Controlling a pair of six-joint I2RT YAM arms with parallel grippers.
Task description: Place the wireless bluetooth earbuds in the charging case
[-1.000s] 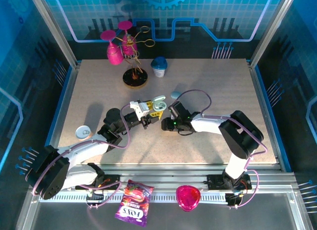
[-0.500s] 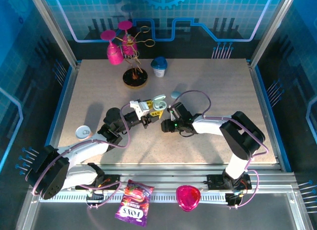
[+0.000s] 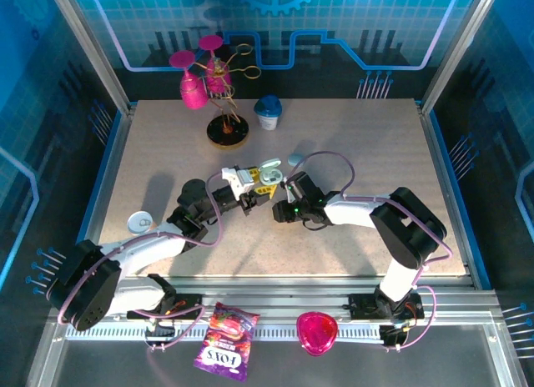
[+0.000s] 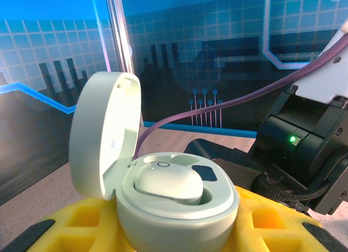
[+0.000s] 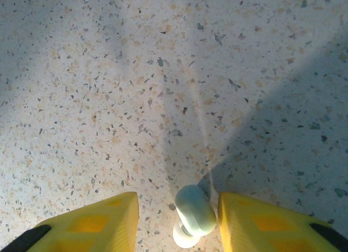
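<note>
While the left claw (image 4: 176, 222) clamps the open charging case (image 4: 163, 208), the right claw (image 5: 176, 219) stands parted around a tiny earbud (image 5: 194, 211) at bottom centre: light, slick plastic, likely best pinched gently across its body.

Whole thing sits in a boxy enclosure: speckled beige counter (image 3: 375, 137), blue walls (image 3: 350, 20) printed with grid and circuit-style graphics, silvery metal posts (image 3: 90, 49) slanting up at the upper corners, and a metal rail (image 3: 275, 308) along the bottom. Lighting's bright, shadows soft.
</note>
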